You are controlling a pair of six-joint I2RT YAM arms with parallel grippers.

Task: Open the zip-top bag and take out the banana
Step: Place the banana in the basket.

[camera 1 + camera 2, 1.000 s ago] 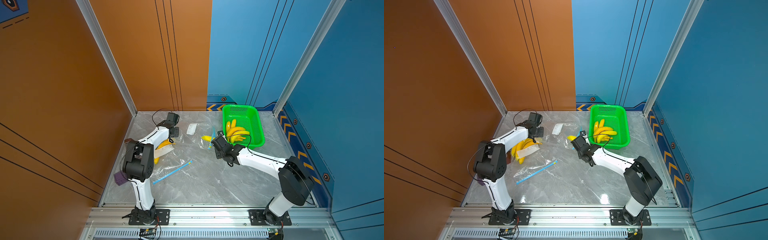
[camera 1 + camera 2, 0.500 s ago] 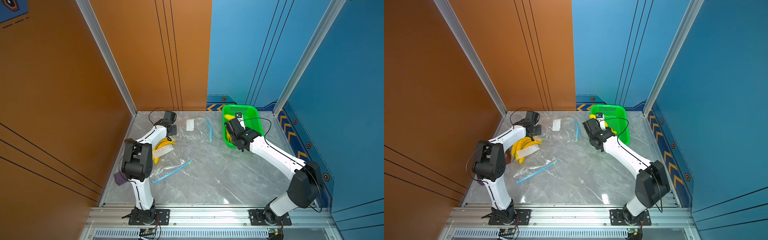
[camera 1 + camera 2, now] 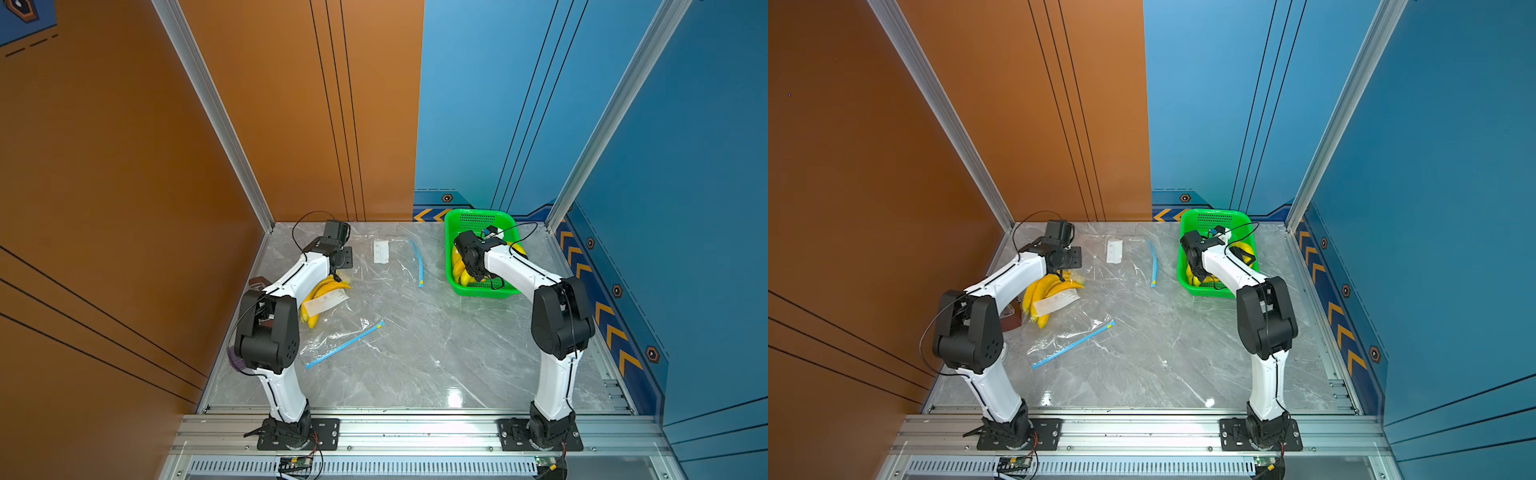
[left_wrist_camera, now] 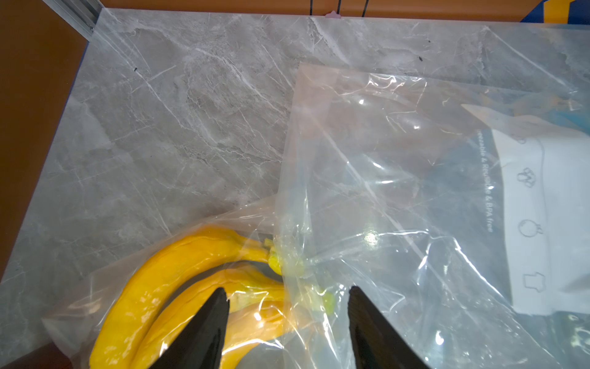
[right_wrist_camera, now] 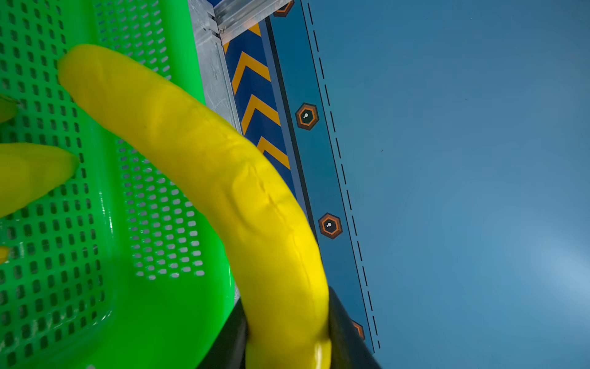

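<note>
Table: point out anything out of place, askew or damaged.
One clear bag lies crumpled, its edge lapped over the stems of the bagged bananas, right by the open left gripper. Nothing looks spilled or broken.

Crinkled glossy plastic bag [image 4: 399, 143], shiny perforated plastic basket [image 5: 64, 287]

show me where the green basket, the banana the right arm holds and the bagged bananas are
green basket [image 3: 473, 219]: in a top view, on its perforated back wall
held banana [image 5: 223, 179]: right wrist view, middle of its body
bagged bananas [image 4: 166, 268]: left wrist view, upper banana's body
</note>
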